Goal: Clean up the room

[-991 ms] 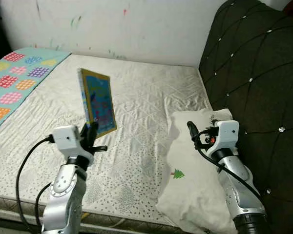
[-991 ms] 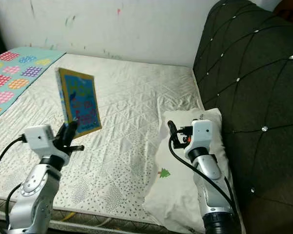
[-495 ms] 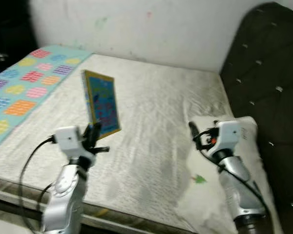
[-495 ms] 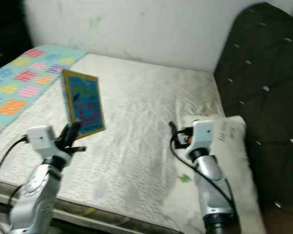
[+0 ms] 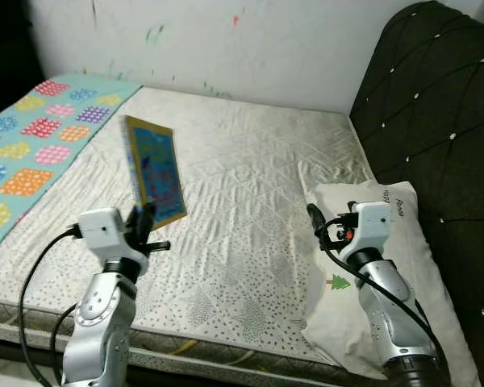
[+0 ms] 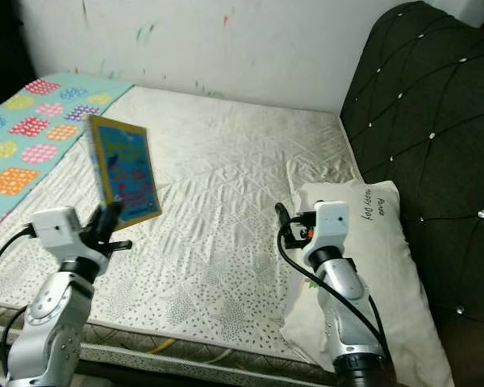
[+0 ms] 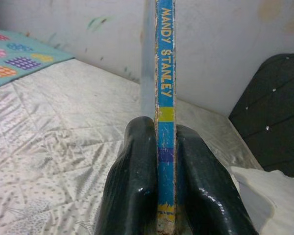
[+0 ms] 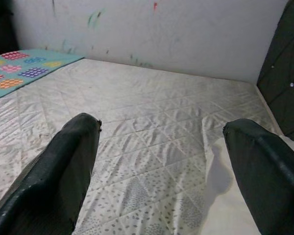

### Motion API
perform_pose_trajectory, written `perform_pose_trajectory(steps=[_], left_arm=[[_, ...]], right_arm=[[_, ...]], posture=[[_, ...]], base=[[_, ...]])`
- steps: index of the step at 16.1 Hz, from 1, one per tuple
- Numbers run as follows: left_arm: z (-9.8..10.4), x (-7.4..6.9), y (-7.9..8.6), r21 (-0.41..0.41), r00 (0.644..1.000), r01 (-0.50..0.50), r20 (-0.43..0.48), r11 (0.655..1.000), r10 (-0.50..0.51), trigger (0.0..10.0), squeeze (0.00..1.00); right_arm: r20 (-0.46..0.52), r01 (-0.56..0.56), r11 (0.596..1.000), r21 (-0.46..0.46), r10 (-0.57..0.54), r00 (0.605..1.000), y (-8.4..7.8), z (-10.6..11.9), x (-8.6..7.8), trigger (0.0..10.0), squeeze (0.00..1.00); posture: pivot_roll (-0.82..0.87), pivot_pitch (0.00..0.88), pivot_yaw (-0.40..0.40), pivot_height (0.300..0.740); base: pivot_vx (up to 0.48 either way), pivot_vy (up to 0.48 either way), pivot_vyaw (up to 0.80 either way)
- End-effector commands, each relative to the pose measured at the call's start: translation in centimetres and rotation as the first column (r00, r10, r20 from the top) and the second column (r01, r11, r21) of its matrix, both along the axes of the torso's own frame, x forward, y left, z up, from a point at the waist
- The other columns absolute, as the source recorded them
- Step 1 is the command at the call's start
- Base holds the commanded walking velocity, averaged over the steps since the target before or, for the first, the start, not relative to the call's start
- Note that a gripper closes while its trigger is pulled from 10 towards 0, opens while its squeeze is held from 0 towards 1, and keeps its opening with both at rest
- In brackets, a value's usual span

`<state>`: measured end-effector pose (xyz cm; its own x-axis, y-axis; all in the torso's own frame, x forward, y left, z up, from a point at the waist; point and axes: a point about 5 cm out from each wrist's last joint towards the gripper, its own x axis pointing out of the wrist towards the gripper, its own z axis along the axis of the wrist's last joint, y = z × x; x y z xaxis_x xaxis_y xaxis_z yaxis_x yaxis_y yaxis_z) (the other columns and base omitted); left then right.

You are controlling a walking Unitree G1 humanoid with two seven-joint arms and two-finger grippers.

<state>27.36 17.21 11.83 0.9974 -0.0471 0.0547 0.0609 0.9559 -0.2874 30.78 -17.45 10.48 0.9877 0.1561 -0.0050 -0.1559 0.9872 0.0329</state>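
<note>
Over bed's near-left part: left gripper (image 5: pixel 143 223) raised, fingers (image 7: pixel 137 181) pinched tight on lower edge of picture book (image 5: pixel 156 171). Book upright, off the mattress (image 5: pixel 250 185), blue cover w/ yellow border facing toward headboard side. Spine visible in left wrist view betw. the two pads, lettering "MANDY STANLEY" readable, both pads touching it.

Right gripper (image 8: pixel 161 161) further right, jaws wide apart, nothing betw. them; hovering above mattress just beside white pillow (image 5: pixel 395 266). Silver right arm crossing over pillow's near corner, black cable looping off the wrist.

Pillow lying flat at bed's right end, against dark tufted headboard (image 5: pixel 436 105); small green tree print near its left edge, some script near top corner, too small to read fully.

Mattress cover white, quilted, dotted pattern toward near edge. Turquoise blanket (image 5: pixel 32 137) w/ coloured check patches on far-left strip of bed, well apart from book. White wall (image 5: pixel 226 48) behind, w/ scattered paint/crayon marks.
</note>
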Motion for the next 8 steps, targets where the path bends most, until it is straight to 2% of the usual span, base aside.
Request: perform_pose_trajectory(steps=[1, 5, 8], left_arm=[[1.0, 0.3, -0.7, 0.000, 0.998, 0.027, 0.050, 1.000, -0.027, 10.0, 0.00], [1.0, 0.4, -0.2, -0.009, 0.999, -0.006, 0.047, 1.000, 0.006, 10.0, 0.00], [1.1, 0.8, 1.3, 0.089, 0.999, -0.028, 0.032, 0.996, 0.025, 10.0, 0.00]], right_arm=[[-0.004, 0.020, 1.000, 0.010, -0.020, 1.000, -0.4, 0.2, 0.1, 10.0, 0.00], [0.002, 0.021, 1.000, 0.006, -0.021, 1.000, -0.4, 0.3, 0.2, 10.0, 0.00], [-0.001, 0.016, 1.000, 0.004, -0.016, 1.000, -0.5, 0.3, 0.3, 10.0, 0.00]], posture=[[-0.01, 0.009, -0.045, 0.740], [-0.01, 0.011, -0.049, 0.740], [0.00, 0.016, -0.059, 0.740]], base=[[0.000, 0.000, -0.80], [0.000, 0.000, -0.80], [0.000, 0.000, -0.74]])
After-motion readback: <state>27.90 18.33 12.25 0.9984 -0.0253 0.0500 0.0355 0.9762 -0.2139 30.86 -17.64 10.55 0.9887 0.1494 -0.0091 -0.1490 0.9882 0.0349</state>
